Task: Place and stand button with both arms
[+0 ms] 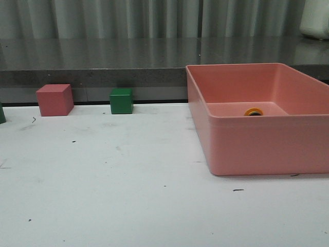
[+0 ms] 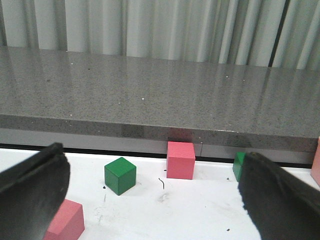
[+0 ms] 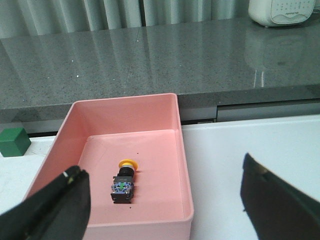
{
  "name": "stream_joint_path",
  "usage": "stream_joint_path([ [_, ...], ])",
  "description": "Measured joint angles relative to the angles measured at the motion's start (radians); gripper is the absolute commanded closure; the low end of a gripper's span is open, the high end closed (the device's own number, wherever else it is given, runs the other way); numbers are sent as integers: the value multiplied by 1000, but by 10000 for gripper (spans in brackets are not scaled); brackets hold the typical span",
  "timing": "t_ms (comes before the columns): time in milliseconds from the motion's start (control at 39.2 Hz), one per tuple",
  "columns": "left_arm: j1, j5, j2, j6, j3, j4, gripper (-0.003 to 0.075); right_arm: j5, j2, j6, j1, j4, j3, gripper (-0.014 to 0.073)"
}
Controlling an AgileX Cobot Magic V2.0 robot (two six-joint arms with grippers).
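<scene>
**A:** Where is the part, and what could fail from here?

**B:** The small push-button with yellow mushroom cap and black blocky body (image 3: 125,181) lies on its side on the floor of the pink rectangular plastic bin (image 3: 182,150), nearer one long wall than the other. Right pincer (image 3: 165,210): fingers wide apart, holding nothing, short of the bin's near end. In my judgement a finger could strike the rim on descent, or a grip on the rounded cap could slip.

**A:** And the other arm?

**B:** Left pincer (image 2: 150,200): likewise spread and empty, well apart from the bin. Before it on the white counter (image 1: 128,195) stand a pink cube (image 2: 180,160), a green cube (image 2: 120,175) and further blocks, most near the grey stone ledge (image 2: 150,95). The bin's walls are the chief obstruction; the cubes likely constrain where the button may be stood.
</scene>
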Motion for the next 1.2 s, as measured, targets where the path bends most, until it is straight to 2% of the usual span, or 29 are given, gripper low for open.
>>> stream_joint_path([
  [153, 0, 2, 0, 0, 0, 0, 41, -96, 171, 0, 0, 6, -4, -41],
  [281, 0, 2, 0, 0, 0, 0, 41, -122, 363, 0, 6, 33, -64, -41],
  [408, 0, 2, 0, 0, 0, 0, 41, -111, 564, 0, 72, 50, -171, -41],
  [536, 0, 5, 0, 0, 0, 0, 41, -54, 731, 0, 166, 57, -296, -41],
  [638, 0, 5, 0, 0, 0, 0, 41, 18, 857, 2, 195, 65, -394, -41],
  [842, 0, 7, 0, 0, 0, 0, 41, 179, 1095, 12, 181, 65, -592, -41],
  [1200, 0, 7, 0, 0, 0, 0, 41, 341, 1421, 15, 179, 67, -867, -41],
])
